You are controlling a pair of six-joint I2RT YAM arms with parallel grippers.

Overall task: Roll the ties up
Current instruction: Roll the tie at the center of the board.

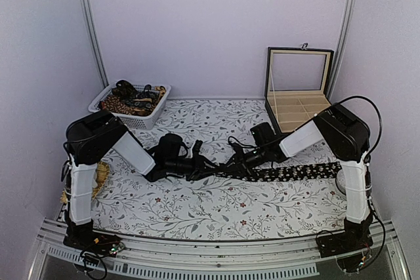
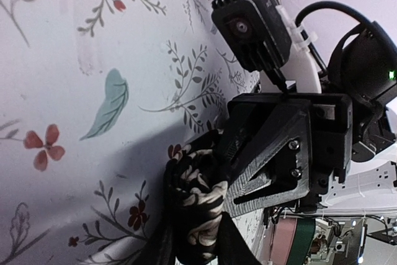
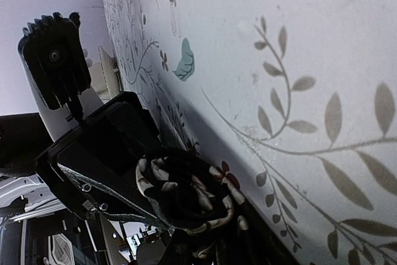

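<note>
A black tie with pale flower specks [image 1: 295, 172] lies flat across the right half of the table. Its left end is wound into a small roll [image 2: 197, 198] at the table's middle, where both grippers meet. In the left wrist view my left gripper [image 2: 195, 243] has a dark finger against each side of the roll, closing on it. My right gripper [image 3: 197, 241] is shut on the same roll [image 3: 186, 190] from the opposite side. From above, the left gripper [image 1: 205, 165] and right gripper [image 1: 233, 161] sit tip to tip and hide the roll.
A white basket [image 1: 156, 113] holding more patterned ties stands at the back left. An open black box [image 1: 298, 93] with compartments stands at the back right. A straw-coloured object [image 1: 100, 178] lies by the left arm. A flowered cloth [image 1: 197, 208] covers the table.
</note>
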